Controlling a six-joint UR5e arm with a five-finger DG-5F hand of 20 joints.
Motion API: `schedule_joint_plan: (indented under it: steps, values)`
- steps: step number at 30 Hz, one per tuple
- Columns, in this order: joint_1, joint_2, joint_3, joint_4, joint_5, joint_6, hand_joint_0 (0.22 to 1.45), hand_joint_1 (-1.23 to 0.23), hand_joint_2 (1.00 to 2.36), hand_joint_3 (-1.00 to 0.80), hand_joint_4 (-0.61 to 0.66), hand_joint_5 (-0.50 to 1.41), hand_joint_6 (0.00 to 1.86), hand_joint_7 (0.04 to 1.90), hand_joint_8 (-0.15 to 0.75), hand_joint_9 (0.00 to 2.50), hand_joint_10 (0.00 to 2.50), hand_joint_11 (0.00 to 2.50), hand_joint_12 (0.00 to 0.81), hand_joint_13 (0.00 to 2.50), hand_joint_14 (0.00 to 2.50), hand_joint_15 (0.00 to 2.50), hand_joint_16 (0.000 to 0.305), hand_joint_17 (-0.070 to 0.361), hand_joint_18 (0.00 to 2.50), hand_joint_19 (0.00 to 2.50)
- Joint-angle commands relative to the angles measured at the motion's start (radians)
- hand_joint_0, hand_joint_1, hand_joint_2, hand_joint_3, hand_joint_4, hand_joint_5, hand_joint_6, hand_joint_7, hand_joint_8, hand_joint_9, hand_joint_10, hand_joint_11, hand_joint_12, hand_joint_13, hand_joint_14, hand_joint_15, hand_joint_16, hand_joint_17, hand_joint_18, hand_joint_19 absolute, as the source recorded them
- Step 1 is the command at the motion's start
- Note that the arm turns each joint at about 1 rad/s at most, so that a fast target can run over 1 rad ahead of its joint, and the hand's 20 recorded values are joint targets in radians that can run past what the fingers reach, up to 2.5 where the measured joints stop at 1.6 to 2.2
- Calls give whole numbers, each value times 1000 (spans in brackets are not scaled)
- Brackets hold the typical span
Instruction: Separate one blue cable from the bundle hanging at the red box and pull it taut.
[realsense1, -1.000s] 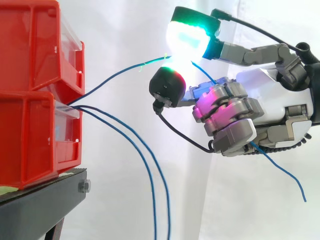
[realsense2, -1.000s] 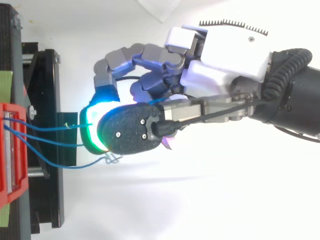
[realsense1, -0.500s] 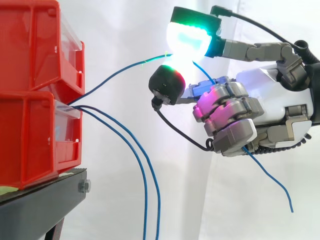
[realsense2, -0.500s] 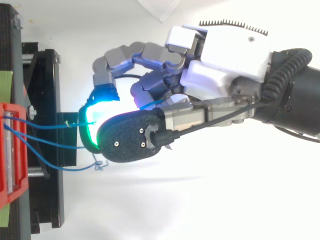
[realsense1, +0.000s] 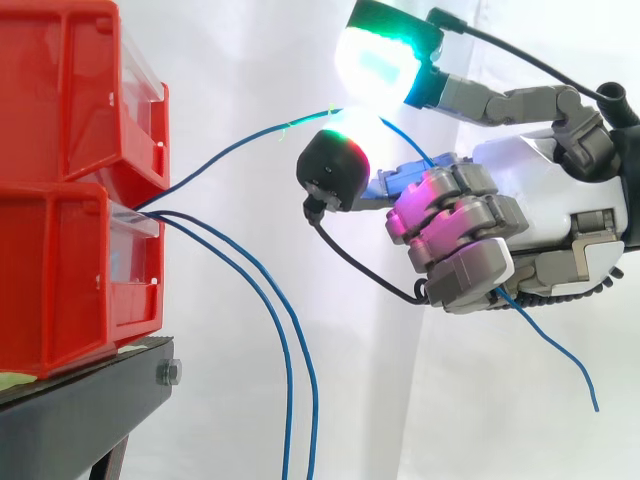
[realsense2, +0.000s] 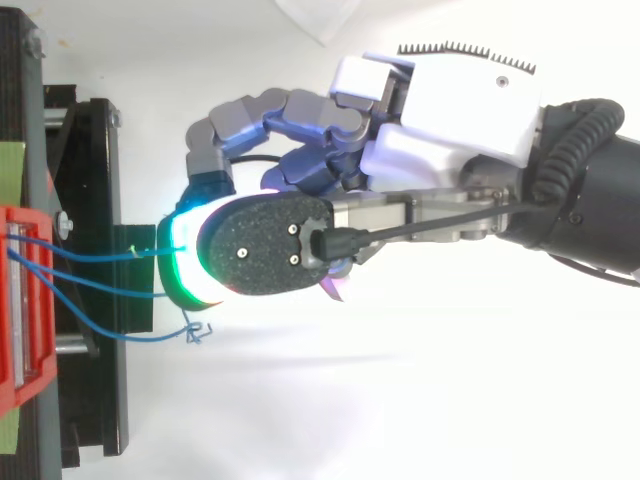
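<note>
Hand (realsense1: 540, 200) fingers curl around one blue cable (realsense1: 240, 149) running from the red box (realsense1: 60, 270)

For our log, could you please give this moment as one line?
hand shut on blue cable | cable slightly bowed | other cables hanging

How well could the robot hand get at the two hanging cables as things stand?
Probably yes: nothing stands between the robot hand and the hanging cables, which drop from the bin below and left of it in the side view. But it grips a third cable.
</note>
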Motion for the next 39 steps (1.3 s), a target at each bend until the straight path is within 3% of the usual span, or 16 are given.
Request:
schedule_joint_plan:
  steps: [1, 9, 16, 22, 23, 27, 33, 39]
  values:
    - [1, 0, 0, 0, 0, 0, 582, -618, 1012, -353, 76, -147, 739, 1335, 293, 768, 2125, 1806, 344, 919, 1523, 1695, 39, 88, 1099, 1246]
    - [1, 0, 0, 0, 0, 0, 574, -720, 1028, -77, -51, -164, 823, 1373, 287, 776, 2123, 1825, 342, 921, 1515, 1708, 39, 88, 1106, 1256]
    - [3, 0, 0, 0, 0, 0, 579, -728, 1030, -32, -72, -166, 833, 1400, 286, 782, 2104, 1848, 346, 926, 1493, 1740, 39, 88, 1103, 1261]
    - [1, 0, -8, -2, 0, 0, 601, -784, 1025, -110, -43, -181, 842, 1322, 276, 743, 2091, 1871, 338, 911, 1471, 1749, 40, 89, 1095, 1276]
    - [3, 0, -34, 2, -5, 0, 603, -808, 1022, -152, -26, -183, 840, 1316, 273, 734, 2102, 1859, 336, 911, 1471, 1736, 40, 89, 1094, 1266]
    - [3, 0, -66, 28, -6, 0, 637, -836, 1014, -317, -10, -189, 840, 1313, 274, 721, 2117, 1839, 335, 908, 1441, 1746, 40, 89, 1091, 1264]
    - [1, 0, -66, 46, -8, -26, 680, -833, 1003, -457, -19, -192, 844, 1319, 272, 716, 2112, 1817, 337, 915, 1428, 1732, 40, 89, 1092, 1248]
    - [0, 0, -66, 51, -6, -49, 674, -825, 1008, -399, -58, -196, 849, 1380, 274, 719, 2108, 1811, 335, 912, 1423, 1751, 39, 88, 1088, 1254]
